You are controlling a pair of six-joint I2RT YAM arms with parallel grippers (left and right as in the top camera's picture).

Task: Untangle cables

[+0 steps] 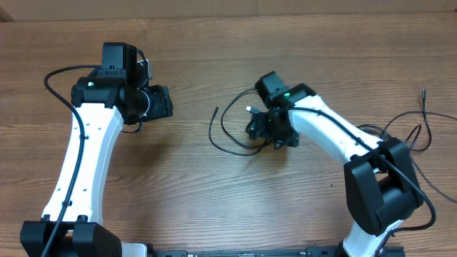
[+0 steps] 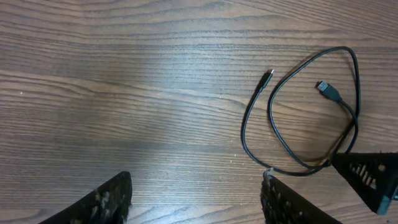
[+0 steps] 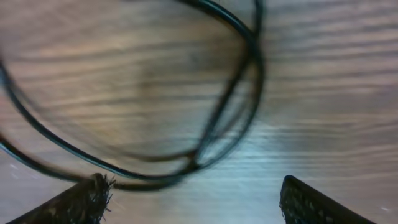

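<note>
Where right end effector (image 1: 275, 135) hovers, cable (image 2: 243, 135) loops (another cable (image 1: 425, 107) rightward).

The right end effector (image 1: 270, 134) sits over a looped cable (image 1: 212, 135) on the table (image 1: 214, 200).

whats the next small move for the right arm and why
Probably nudge the right gripper down onto the cable: its fingers are open and low over the table, but the crossing strands lie just below the tips, not yet between them to be pinched.
</note>
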